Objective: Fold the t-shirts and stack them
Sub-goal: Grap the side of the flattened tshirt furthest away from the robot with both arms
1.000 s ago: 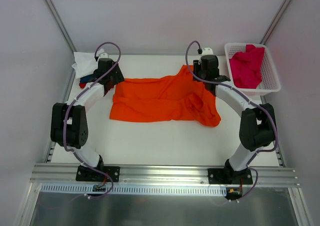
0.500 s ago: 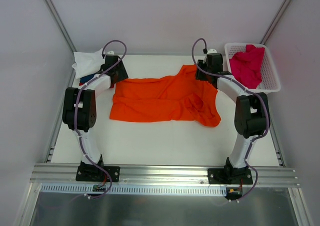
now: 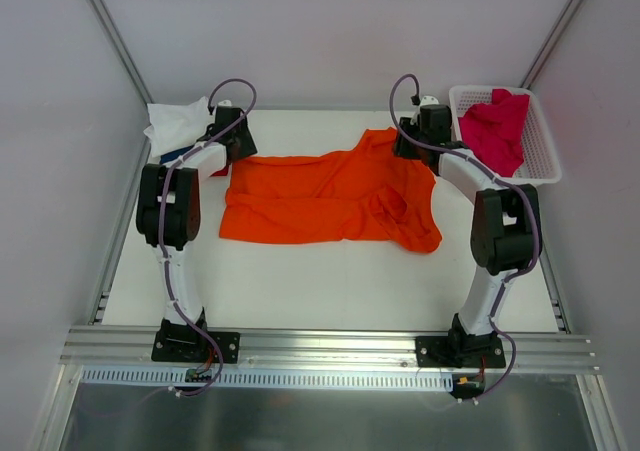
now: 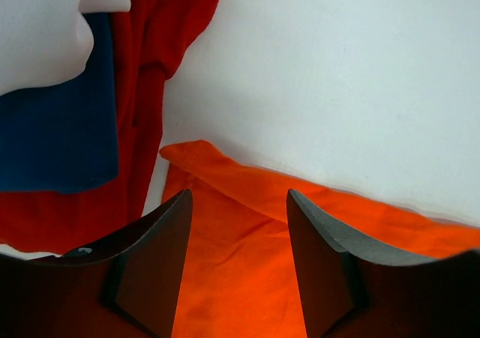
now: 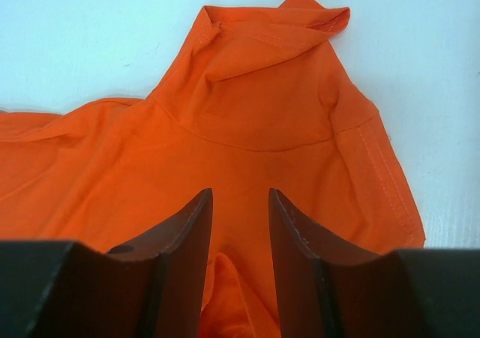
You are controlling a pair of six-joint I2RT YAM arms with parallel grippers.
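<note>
The orange t-shirt lies spread near the table's far edge. The left gripper has its fingers apart over the shirt's far left corner. The right gripper has its fingers narrowly apart at the far right corner; whether they pinch cloth I cannot tell.

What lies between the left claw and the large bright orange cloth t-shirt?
Nothing visible. The left claw hangs open right over a corner of the large bright orange cloth t-shirt; the red cloth t-shirt and the dark blue cloth t-shirt lie aside.
</note>
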